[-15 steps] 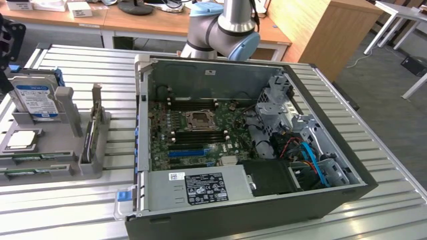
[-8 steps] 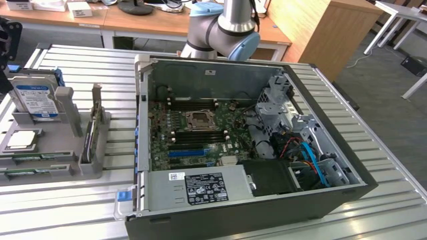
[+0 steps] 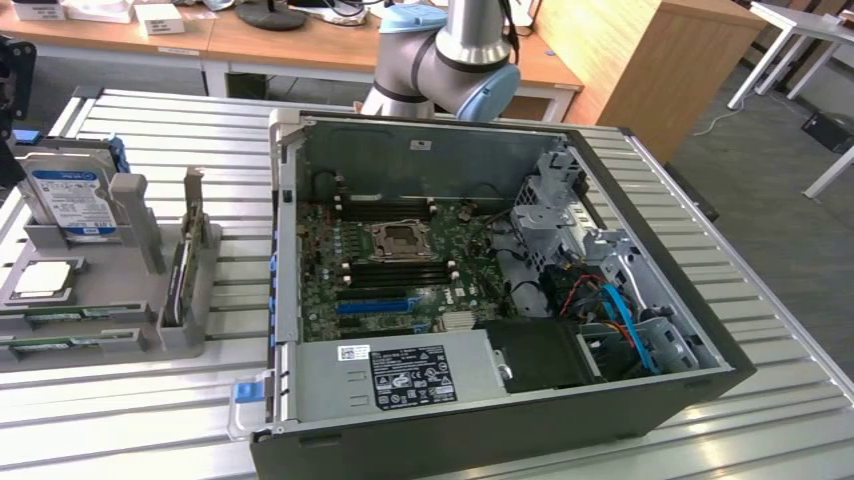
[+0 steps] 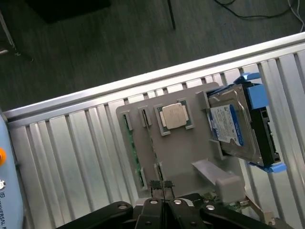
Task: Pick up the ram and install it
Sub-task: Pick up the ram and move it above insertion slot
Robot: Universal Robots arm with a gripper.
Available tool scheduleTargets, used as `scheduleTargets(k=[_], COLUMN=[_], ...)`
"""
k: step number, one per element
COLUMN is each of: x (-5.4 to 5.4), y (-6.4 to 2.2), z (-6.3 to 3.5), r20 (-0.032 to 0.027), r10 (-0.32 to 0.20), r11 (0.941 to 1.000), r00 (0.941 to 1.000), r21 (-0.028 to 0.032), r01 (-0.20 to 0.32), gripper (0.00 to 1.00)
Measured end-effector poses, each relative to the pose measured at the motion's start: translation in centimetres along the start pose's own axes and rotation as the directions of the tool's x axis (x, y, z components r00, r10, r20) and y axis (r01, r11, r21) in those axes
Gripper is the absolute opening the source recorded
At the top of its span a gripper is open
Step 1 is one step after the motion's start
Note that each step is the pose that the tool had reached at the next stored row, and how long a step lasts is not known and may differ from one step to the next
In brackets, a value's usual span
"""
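I get bright, even room light; the ribbed silver metal table (image 3: 147,120) glares palely toward ten o'clock.

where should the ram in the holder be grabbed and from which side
Probably mid-length on the ram, pinching its exposed top edge across the flat faces, straight down from above: it sits on edge in a holder slot, leaving little else free.
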State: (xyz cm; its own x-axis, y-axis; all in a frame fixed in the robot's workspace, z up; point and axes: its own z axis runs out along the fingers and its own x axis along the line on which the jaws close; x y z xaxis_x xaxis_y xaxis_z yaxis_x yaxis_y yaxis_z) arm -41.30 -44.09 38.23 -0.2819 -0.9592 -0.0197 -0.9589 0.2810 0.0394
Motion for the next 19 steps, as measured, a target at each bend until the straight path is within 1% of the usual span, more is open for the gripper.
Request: scheduleTargets(k=[5,11,19], x=[0.0,0.0,-0.03], y=[0.0,0.0,-0.04], z=[0.02,0.05,0.05], r20=[-0.0026,-0.0055,-0.0055], r10=[-0.067,-0.143,-0.146], r11=[0.9977,0.9897,0.9892], r00=[0.9977,0.9897,0.9892], r21=[-0.0014,-0.0032,-0.0033], r01=[0.067,0.143,0.146], gripper=[0.11,0.11,0.11])
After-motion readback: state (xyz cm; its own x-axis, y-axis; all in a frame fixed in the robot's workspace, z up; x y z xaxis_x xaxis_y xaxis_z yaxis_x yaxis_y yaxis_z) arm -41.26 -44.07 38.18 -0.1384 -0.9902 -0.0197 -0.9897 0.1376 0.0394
